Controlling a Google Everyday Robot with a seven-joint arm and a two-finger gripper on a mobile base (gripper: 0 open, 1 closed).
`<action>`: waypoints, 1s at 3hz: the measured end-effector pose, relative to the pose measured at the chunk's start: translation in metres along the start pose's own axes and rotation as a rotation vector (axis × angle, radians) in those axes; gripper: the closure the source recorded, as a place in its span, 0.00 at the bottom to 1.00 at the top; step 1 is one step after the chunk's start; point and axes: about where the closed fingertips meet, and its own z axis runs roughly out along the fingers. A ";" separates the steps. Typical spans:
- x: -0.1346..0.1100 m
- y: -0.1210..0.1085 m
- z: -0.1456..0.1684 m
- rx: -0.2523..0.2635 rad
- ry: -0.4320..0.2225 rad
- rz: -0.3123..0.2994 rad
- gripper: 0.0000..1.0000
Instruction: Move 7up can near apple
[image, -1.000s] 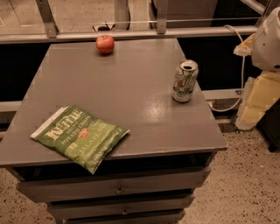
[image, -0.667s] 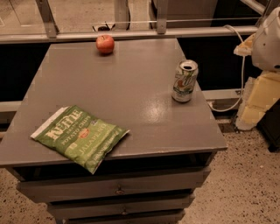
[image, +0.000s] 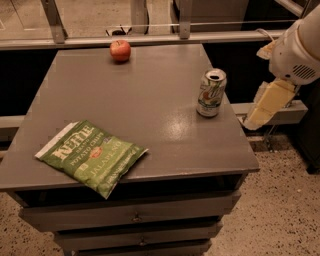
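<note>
The 7up can (image: 211, 93) stands upright near the right edge of the grey table (image: 150, 105); it is silver-white with green and red marks and an open silver top. The red apple (image: 120, 50) sits at the table's far edge, left of centre, well apart from the can. My gripper (image: 261, 111) hangs off the table's right side as a cream-coloured part under a white arm joint (image: 297, 52). It is to the right of the can, does not touch it, and holds nothing that I can see.
A flat green chip bag (image: 90, 155) lies at the front left of the table, overhanging the front edge. Drawers (image: 135, 217) sit under the tabletop. A metal rail (image: 150, 40) runs behind the table. Speckled floor lies to the right.
</note>
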 end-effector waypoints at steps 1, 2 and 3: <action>0.003 -0.028 0.027 0.041 -0.089 0.061 0.00; 0.000 -0.048 0.055 0.049 -0.220 0.121 0.00; -0.012 -0.064 0.086 0.025 -0.429 0.209 0.00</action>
